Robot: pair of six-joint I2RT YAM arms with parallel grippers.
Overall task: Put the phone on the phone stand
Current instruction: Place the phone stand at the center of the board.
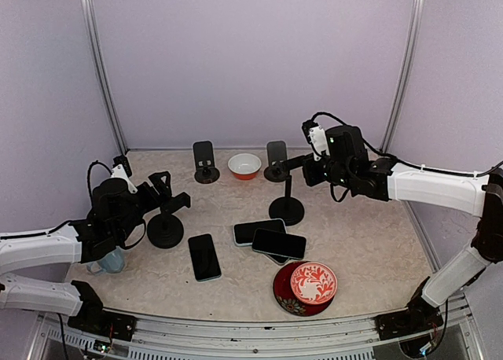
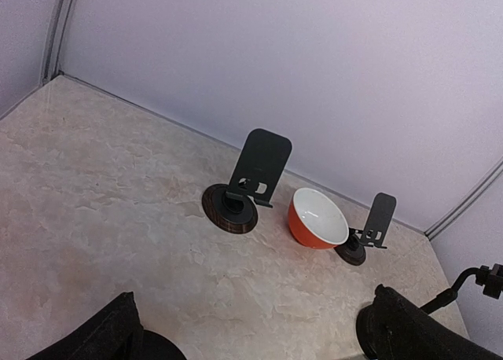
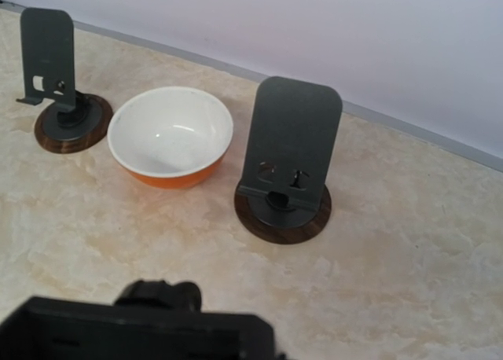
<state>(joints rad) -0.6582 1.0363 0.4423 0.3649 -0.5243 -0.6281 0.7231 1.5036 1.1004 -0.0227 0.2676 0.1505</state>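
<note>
Three dark phones lie flat mid-table: one (image 1: 204, 256) on the left, two overlapping (image 1: 259, 231) (image 1: 279, 244) on the right. A tall black phone stand (image 1: 287, 209) stands behind them. My right gripper (image 1: 304, 161) reaches left at its top and looks shut on the stand's head, which fills the bottom of the right wrist view (image 3: 141, 328). My left gripper (image 1: 169, 191) hangs open and empty above another black round-based stand (image 1: 165, 230); its fingers (image 2: 122, 328) sit wide apart in the left wrist view.
Two small phone stands (image 1: 205, 162) (image 1: 276, 157) flank an orange bowl (image 1: 244, 165) at the back wall; they also show in the wrist views (image 2: 253, 175) (image 3: 289, 159). A red patterned bowl on a plate (image 1: 313, 283) sits near front. A pale blue cup (image 1: 112, 259) stands under my left arm.
</note>
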